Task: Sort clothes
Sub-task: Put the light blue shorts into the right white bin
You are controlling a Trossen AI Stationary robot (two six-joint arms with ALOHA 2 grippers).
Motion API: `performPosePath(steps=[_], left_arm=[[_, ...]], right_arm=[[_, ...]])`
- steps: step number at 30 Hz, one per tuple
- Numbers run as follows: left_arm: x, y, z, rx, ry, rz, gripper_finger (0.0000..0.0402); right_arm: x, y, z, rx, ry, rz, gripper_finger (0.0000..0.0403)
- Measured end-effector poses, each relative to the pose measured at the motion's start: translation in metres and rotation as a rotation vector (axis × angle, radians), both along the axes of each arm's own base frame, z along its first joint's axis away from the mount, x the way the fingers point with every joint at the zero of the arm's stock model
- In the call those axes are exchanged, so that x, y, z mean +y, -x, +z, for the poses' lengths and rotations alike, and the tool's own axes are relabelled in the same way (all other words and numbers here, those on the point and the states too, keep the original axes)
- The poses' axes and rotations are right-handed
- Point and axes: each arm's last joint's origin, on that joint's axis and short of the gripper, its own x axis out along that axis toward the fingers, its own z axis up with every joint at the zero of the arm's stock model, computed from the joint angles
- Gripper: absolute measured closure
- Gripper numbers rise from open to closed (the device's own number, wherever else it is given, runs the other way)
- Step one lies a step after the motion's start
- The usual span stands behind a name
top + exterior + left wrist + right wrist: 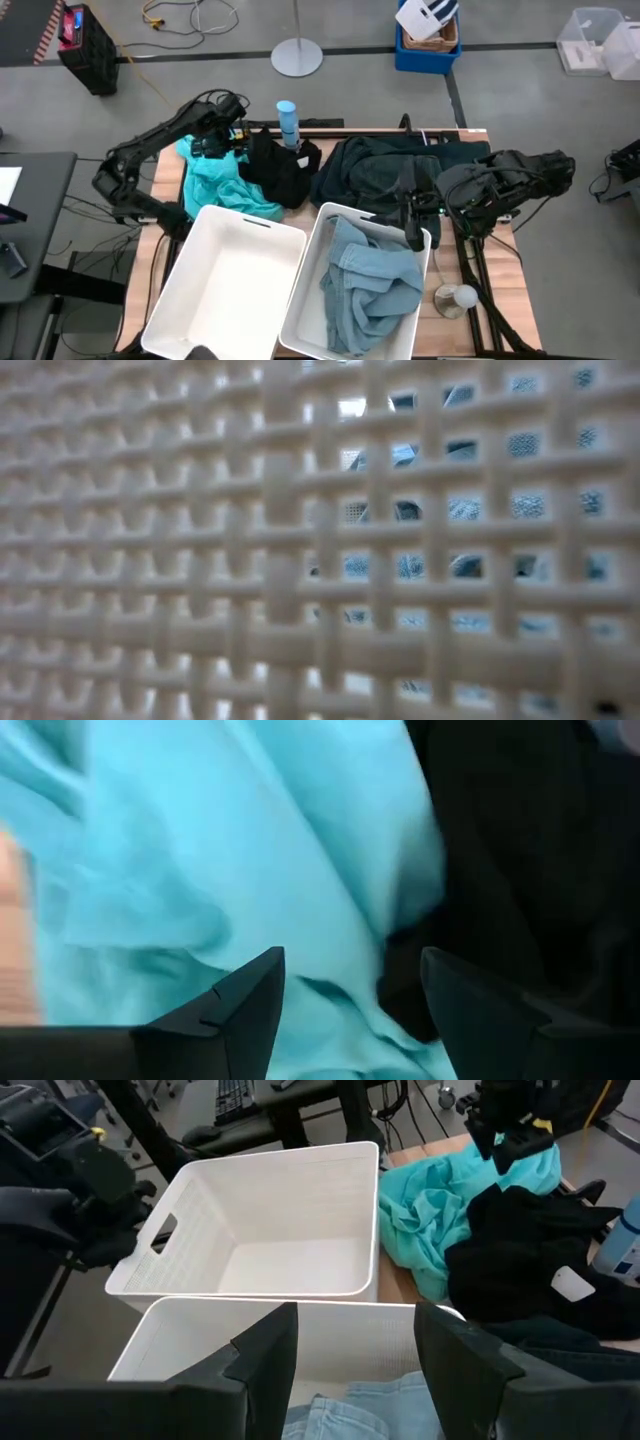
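Sitting just below the right gripper (414,238), the right bin (302,318) holds the pale grey-blue garment (372,282); its empty twin, the left bin (232,268), lies beside it, just in front of the left gripper (222,146). Behind the right gripper spreads the dark green garment (372,172). The turquoise garment (222,186) lies directly under the left gripper, the black garment (280,170) touching it on the gripper's right. Both grippers stand with fingers parted, holding nothing (the low view shows only bin lattice). A blue bottle (288,122) stands behind the black garment.
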Motion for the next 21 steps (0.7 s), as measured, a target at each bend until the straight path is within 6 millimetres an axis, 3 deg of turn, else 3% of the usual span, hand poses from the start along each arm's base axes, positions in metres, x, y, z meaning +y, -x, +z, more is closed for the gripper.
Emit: performPosePath(steps=[11, 18, 21], left_arm=[[0.010, 0.003, -0.006, -0.169, 0.124, 0.019, 0.0172], [0.005, -0.021, -0.004, -0.336, 0.128, -0.024, 0.0173], [0.004, -0.032, 0.008, -0.407, 0.066, -0.075, 0.0173]], right_arm=[[0.000, 0.000, 0.000, 0.000, 0.003, 0.001, 0.0184], [0.000, 0.000, 0.000, 0.001, 0.003, 0.001, 0.0184], [0.000, 0.000, 0.000, 0.001, 0.002, 0.001, 0.0184]])
